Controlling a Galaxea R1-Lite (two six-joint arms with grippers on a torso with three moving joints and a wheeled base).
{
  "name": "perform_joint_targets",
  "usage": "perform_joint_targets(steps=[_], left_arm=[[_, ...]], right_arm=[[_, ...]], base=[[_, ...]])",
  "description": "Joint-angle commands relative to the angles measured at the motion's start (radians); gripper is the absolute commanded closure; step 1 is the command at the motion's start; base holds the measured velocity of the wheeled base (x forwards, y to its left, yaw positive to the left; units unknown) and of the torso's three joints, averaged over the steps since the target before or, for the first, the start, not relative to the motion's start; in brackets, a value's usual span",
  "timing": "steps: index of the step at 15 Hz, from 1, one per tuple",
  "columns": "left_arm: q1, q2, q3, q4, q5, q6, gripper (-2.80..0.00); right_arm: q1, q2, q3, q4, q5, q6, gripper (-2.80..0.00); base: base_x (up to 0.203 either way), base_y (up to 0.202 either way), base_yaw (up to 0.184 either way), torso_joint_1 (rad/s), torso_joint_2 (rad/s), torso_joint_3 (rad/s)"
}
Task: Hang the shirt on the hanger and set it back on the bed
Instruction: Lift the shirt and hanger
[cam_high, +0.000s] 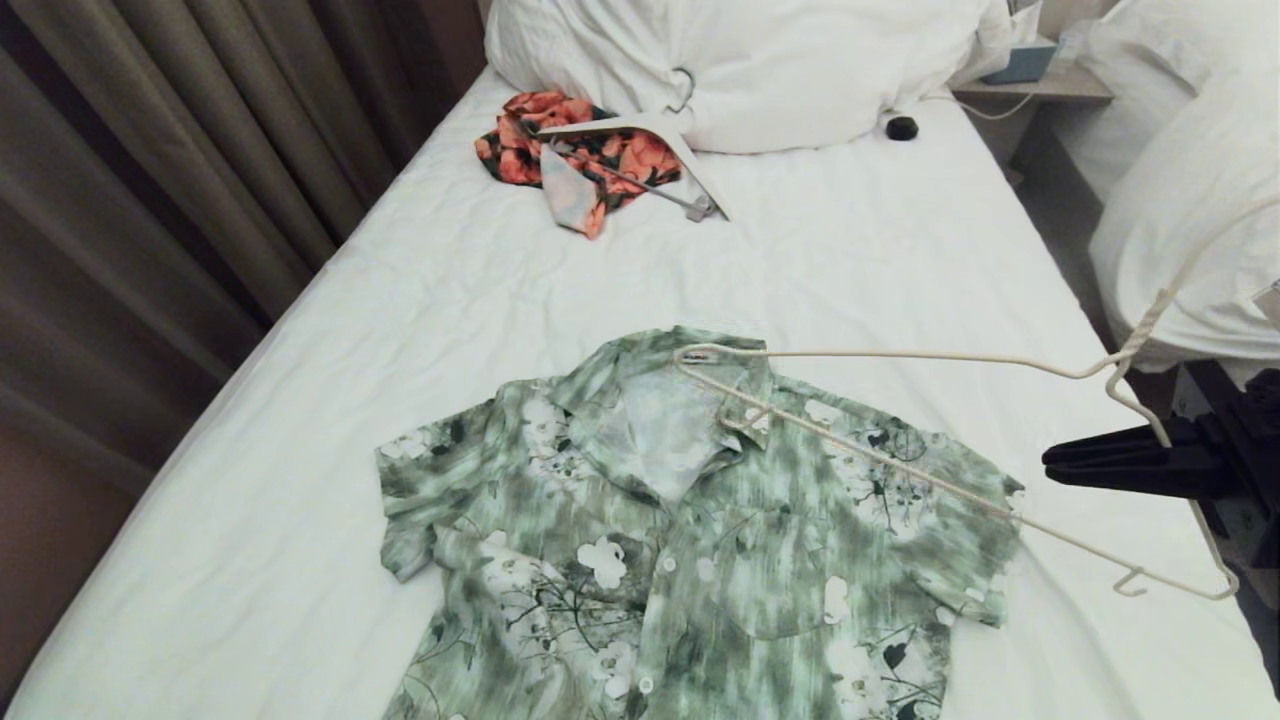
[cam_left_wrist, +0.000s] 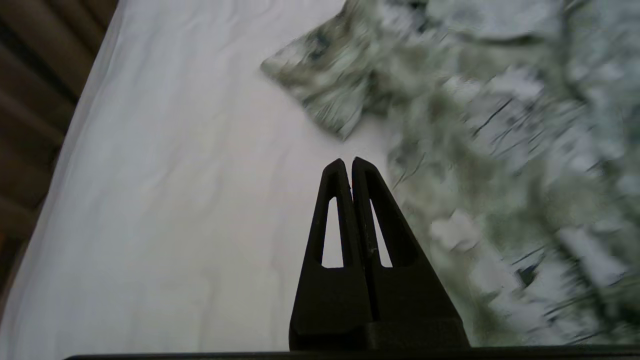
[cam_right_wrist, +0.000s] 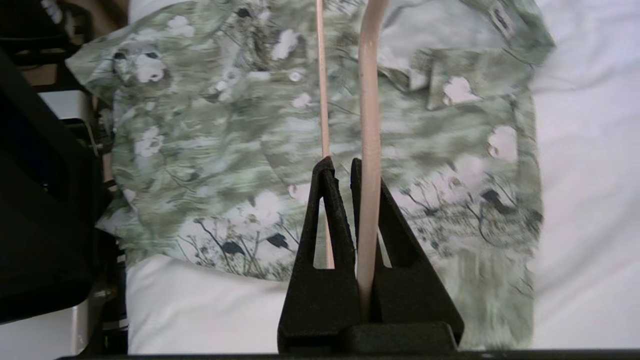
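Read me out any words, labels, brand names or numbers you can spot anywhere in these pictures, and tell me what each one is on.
No text can be read in any view.
White collar label on the pale green floral short-sleeved shirt: it bears small dark printing, too small and blurred to read.
Thin cream wire hanger, white bed sheet, orange-and-black floral garment: no writing visible.

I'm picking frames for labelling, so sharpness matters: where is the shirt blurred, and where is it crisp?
Head view: the shirt is smeared with streaks, the hanger clearer. Left wrist view: the print is heavily blurred, the left gripper sharp. Right wrist view: mildly soft, the right gripper crisp.
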Motion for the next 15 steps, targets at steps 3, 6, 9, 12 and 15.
perform_joint_targets(steps=[3, 6, 9, 12, 15], left_arm=[[-0.007, 0.223, -0.160, -0.014, -0.096, -0.059, 0.00], [-0.017, 0.458, -0.203, -0.055, -0.264, -0.134, 0.00], [-0.053, 0.760, -0.222, -0.186, -0.408, -0.212, 0.00], [-0.201, 1.053, -0.252, -0.413, -0.465, -0.335, 0.00], [-0.293, 1.331, -0.319, -0.603, -0.486, -0.432, 0.00]], right_arm=[[-0.052, 0.005, -0.001, 0.003, 0.011, -0.004, 0.00], [-0.069, 0.010, -0.006, 0.002, 0.015, 0.004, 0.00], [-0.069, 0.008, -0.041, 0.002, 0.019, 0.032, 0.00], [-0.070, 0.010, -0.073, 0.002, 0.021, 0.074, 0.00], [-0.083, 0.008, -0.078, -0.005, 0.022, 0.091, 0.00]], base=[[0.000, 0.000, 0.000, 0.000, 0.00, 0.000], [0.000, 0.000, 0.000, 0.000, 0.00, 0.000], [0.000, 0.000, 0.000, 0.000, 0.00, 0.000], [0.000, 0.000, 0.000, 0.000, 0.00, 0.000], [0.000, 0.000, 0.000, 0.000, 0.00, 0.000]])
